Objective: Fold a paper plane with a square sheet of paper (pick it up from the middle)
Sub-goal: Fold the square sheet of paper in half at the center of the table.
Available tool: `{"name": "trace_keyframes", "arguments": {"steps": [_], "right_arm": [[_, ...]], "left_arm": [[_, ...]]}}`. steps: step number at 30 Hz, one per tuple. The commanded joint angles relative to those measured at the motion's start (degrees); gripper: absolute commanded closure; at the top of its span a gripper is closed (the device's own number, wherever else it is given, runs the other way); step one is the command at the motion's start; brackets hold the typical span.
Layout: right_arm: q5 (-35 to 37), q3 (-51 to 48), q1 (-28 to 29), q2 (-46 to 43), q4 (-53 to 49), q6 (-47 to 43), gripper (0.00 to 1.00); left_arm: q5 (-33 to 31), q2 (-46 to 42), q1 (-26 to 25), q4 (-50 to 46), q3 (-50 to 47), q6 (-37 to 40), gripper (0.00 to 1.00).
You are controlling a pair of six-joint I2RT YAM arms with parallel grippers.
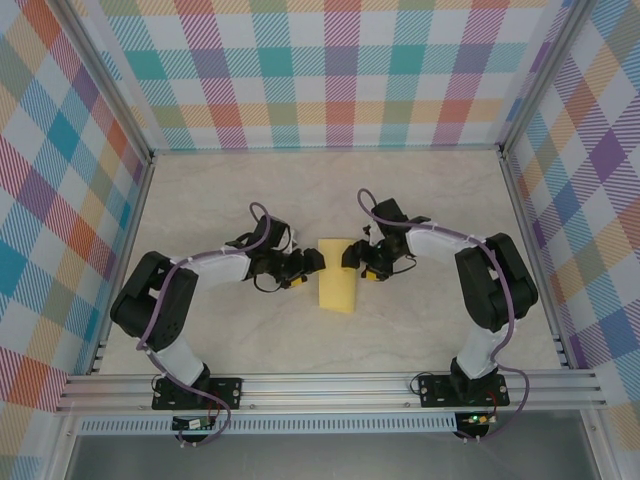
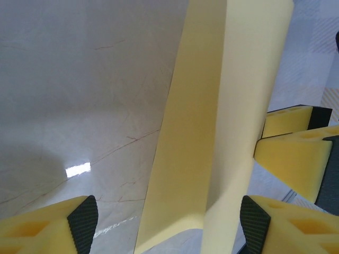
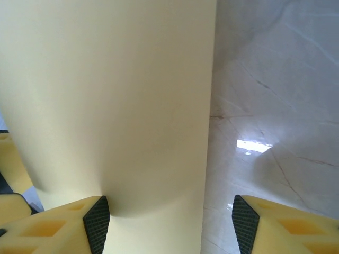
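Marble-look tabletop (image 1: 430, 190), plaid walls (image 1: 320, 70) around; folded yellow paper sheet (image 1: 336, 285) between left gripper (image 1: 318, 262) and right gripper (image 1: 347, 257), both with jaws apart.

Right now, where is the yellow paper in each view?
Top external: the paper sits mid-picture, just below centre.
Left wrist: it is a tall strip running from top right down to bottom centre.
Right wrist: it covers the left and middle.
Shared landmark: the pale marbled tabletop.
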Motion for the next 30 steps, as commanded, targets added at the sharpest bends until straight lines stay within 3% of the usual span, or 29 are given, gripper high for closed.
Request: {"name": "trace_keyframes", "arguments": {"steps": [1,8,21,24,30], "right_arm": [[0.54,-1.16,-0.69,-1.68,0.99,1.85,0.34],[0.90,-3.32,-0.84,-2.37,3.67,5.11,0.35],[0.60,-6.17,-1.37,-5.06,7.40,9.00,0.34],[0.83,-6.61,-1.53,-5.64,7.78,9.62,0.34],[0.70,-6.90,-1.59,-5.57,7.70,9.58,0.33]], "left_arm": [[2.77,1.18,-1.50,1.48,1.53,0.59,0.30],[6.18,2.31,-2.38,4.53,2.12,-0.21,0.48],[3.48,2.72,-2.99,3.47,0.87,-0.08,0.38],[4.46,3.41,-3.18,4.81,0.85,-0.62,0.43],[4.63,3.91,-3.13,6.66,0.71,-1.59,0.68]]}}
